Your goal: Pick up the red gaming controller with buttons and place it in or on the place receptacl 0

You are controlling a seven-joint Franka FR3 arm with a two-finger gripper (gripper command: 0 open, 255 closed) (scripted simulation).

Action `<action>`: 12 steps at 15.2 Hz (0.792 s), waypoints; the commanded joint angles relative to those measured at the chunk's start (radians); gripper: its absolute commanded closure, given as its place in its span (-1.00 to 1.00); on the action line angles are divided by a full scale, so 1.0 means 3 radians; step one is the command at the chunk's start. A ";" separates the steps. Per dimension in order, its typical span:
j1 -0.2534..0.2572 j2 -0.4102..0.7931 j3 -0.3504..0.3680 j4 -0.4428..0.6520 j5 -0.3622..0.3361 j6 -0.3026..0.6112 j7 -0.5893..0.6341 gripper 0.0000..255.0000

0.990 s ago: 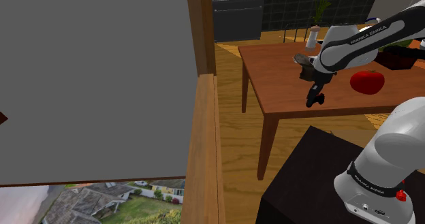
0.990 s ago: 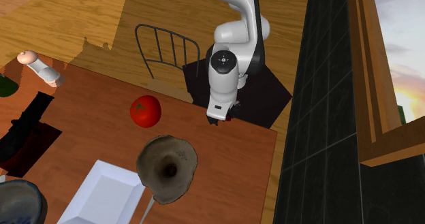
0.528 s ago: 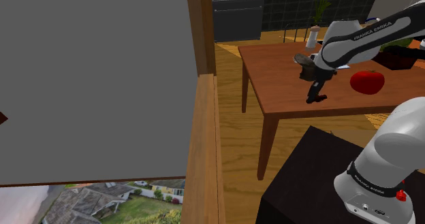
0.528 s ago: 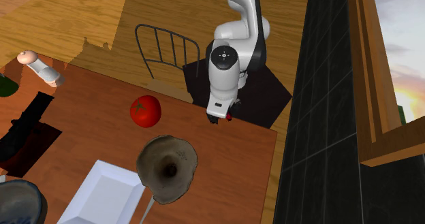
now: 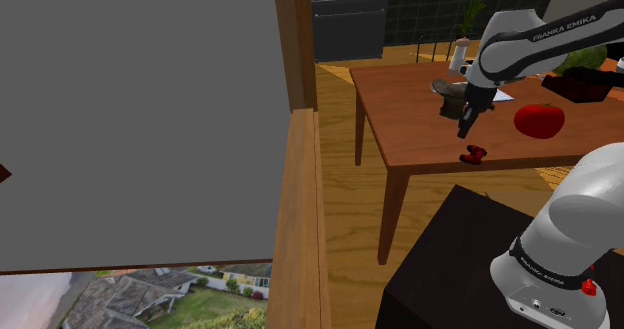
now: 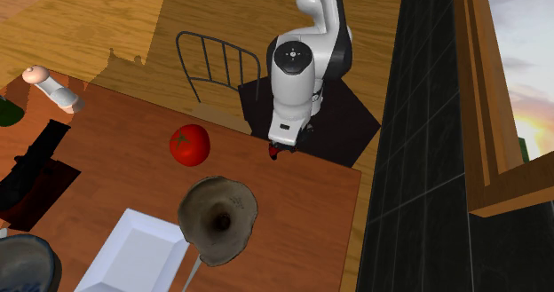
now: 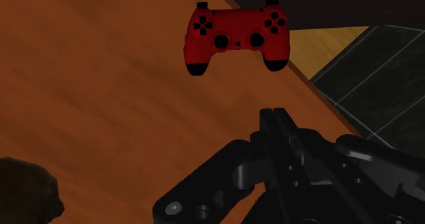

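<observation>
Only legible txt: "FRANKA EMIKA", all caps, printed lengthwise on the robot arm [image 5: 548, 29], upper right of the shoulder view, letters climbing to the right w/ the link's slant. Tiny pale marks on the dark ring [image 5: 548, 275] round the arm's foot, lower right of same view: too small to read. Red controller [image 7: 237, 37], wrist view: button symbols can't be made out.
</observation>
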 commanded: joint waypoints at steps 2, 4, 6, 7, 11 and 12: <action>0.0000 0.0000 0.0000 0.0000 0.0000 0.0000 0.0000 -1.00; -0.0176 0.0098 -0.0070 -0.0021 -0.0012 0.0169 0.0264 -1.00; -0.0360 0.0180 -0.0132 -0.0056 -0.0027 0.0334 0.0532 -1.00; -0.0455 0.0215 -0.0161 -0.0078 -0.0037 0.0415 0.0668 -1.00; -0.0442 0.0342 -0.0217 -0.0144 -0.0032 0.0609 0.0669 -1.00; -0.0431 0.0385 -0.0235 -0.0163 -0.0028 0.0671 0.0662 -1.00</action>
